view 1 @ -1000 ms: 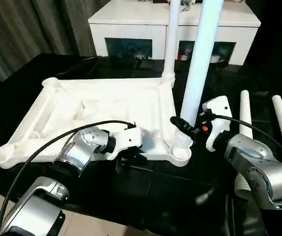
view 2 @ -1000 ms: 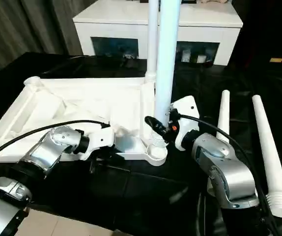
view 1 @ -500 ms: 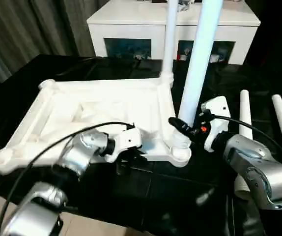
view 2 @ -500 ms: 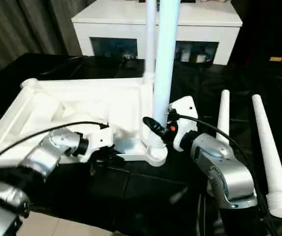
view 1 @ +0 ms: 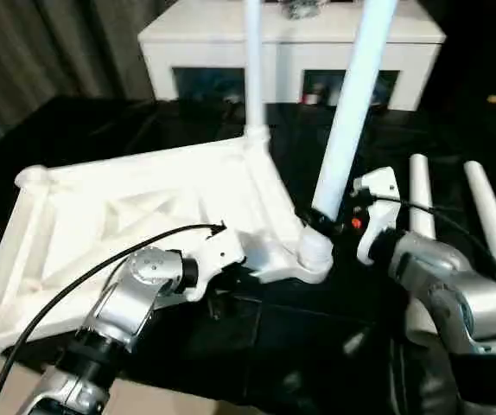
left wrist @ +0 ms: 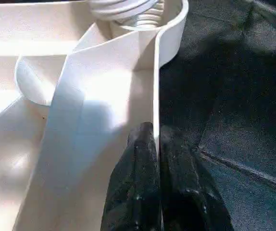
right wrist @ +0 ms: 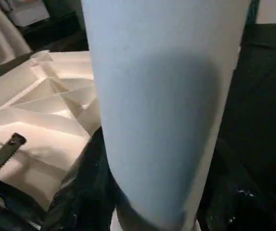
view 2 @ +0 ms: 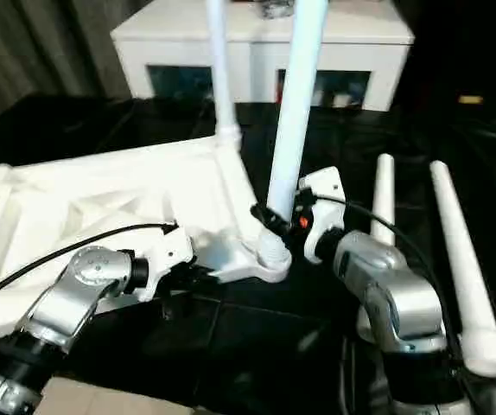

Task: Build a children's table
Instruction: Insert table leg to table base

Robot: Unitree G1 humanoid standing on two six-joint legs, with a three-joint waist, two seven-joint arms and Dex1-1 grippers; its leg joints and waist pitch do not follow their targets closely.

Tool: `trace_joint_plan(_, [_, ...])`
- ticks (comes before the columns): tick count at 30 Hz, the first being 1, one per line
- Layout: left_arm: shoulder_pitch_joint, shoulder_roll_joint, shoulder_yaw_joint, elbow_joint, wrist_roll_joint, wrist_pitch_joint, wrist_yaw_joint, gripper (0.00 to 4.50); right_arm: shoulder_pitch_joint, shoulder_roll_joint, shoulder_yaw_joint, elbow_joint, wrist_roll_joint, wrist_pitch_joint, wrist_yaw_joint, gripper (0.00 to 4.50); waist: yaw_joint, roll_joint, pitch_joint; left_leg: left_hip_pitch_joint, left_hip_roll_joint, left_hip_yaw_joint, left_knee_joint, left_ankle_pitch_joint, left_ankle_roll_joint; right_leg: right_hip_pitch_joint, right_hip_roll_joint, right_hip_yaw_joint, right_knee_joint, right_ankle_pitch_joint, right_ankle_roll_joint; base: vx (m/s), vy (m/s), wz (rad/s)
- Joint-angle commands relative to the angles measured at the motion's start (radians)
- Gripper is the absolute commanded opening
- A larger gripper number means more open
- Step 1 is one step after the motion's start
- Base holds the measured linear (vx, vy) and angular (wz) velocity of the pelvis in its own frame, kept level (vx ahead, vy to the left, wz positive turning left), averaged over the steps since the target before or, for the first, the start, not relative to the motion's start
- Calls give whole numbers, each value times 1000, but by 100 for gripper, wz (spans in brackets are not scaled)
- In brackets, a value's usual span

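1. The left gripper (left wrist: pixel 156 159), on a bent silver forearm, pinches the near rim of the white ribbed plastic tabletop (view 1: pixel 136 216), lying upside down on the black table (view 1: pixel 317 337).
2. The right gripper (view 2: pixel 270 223) clasps an upright white tapered tube leg (view 1: pixel 347 130) just above its corner socket (view 1: pixel 313 255).
3. Two loose white legs (view 1: pixel 419 194) lie beside the right arm.

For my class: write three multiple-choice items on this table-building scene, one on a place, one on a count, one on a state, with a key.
1. Where do the spare legs lie?
A. right of the tabletop
B. on the cabinet
C. left of the tabletop

2. How many legs stand in sockets?
A. none
B. two
C. four

3. What does the left gripper do?
A. hangs open
B. holds a leg
C. pinches the tabletop's rim

Key: 1 A, two spare legs lie on the black surface right of the tabletop; 2 B, near leg and far leg stand upright; 3 C, left gripper is shut on the rim.
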Motion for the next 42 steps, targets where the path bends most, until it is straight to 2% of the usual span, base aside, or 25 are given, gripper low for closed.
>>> trace_joint_plan(1, [1,2,-1,23,-12,-2,5,0,-12,-11,22,42,0,5,39,186,9,-30,-58,-7,27,-3,-69,-192,51,49,-41,40,-71,-287,-204,0,0,0])
trace_joint_plan(3, [-10,6,0,31,-3,-2,13,0,-10,-33,48,48,-6,15,70,186,11,-32,-56,-7,27,-3,-69,-200,49,50,-43,40,-74,-313,-199,0,0,0])
trace_joint_plan(9, [-24,16,-1,47,5,-13,25,0,-14,-60,54,33,-4,28,95,186,12,-35,-54,-5,27,-6,-73,-243,28,48,-43,40,-80,-379,-173,0,0,0])
trace_joint_plan(18, [-34,24,-7,55,6,-37,28,0,-14,-116,65,19,-9,33,144,186,16,-36,-58,-6,26,-5,-68,-216,35,51,-42,39,-75,-328,-191,0,0,0])
trace_joint_plan(25, [-36,30,-13,54,4,-42,24,0,-7,-102,83,47,-13,27,148,186,20,-35,-59,-5,27,-4,-67,-208,36,52,-42,39,-72,-314,-200,0,0,0])
trace_joint_plan(30, [-34,30,-13,53,0,-44,26,0,15,-36,31,141,6,-30,118,186,19,-34,-60,-6,27,-4,-67,-219,32,50,-43,39,-74,-328,-199,0,0,0])
trace_joint_plan(36, [-35,30,-12,55,-3,-45,28,0,55,-18,7,203,-6,-91,93,186,18,-32,-59,-3,28,-5,-70,-243,25,48,-42,37,-77,-336,-196,0,0,0])
trace_joint_plan(40, [-39,29,-10,60,-6,-48,32,0,120,25,-37,242,0,-167,90,186,18,-32,-60,0,29,-6,-73,-269,21,48,-41,37,-78,-335,-192,0,0,0])
trace_joint_plan(42, [-42,28,-9,64,-6,-50,35,0,147,44,-52,253,10,-205,93,185,17,-27,-59,0,28,-8,-75,-292,18,48,-41,36,-80,-351,-191,0,0,0])
